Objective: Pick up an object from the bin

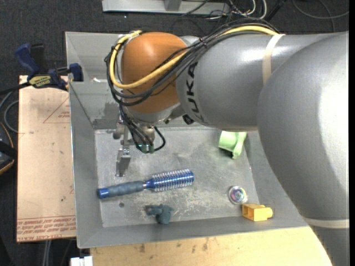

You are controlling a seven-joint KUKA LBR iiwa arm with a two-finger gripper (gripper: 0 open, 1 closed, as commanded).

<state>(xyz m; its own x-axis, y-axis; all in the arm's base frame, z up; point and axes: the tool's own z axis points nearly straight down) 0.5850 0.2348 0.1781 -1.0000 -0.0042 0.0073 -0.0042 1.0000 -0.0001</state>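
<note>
Currently the gripper (122, 164) is seen low at the left of the scuffed grey metal bin (83, 137), just on the far side of the smooth handle of a blue brush (148, 184) with a ribbed cylindrical head. Whether the gripper is spread or closed cannot be told. A dark teal lump (159, 213), a yellow block (257, 211), a shiny round bead (237, 193) and a green cup-like piece (232, 143) are scattered nearer and to the right.

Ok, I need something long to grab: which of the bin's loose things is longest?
The blue brush, lying flat across the left and middle of the floor. The green piece, yellow block, clear bead and dark piece are all short and stubby.
</note>
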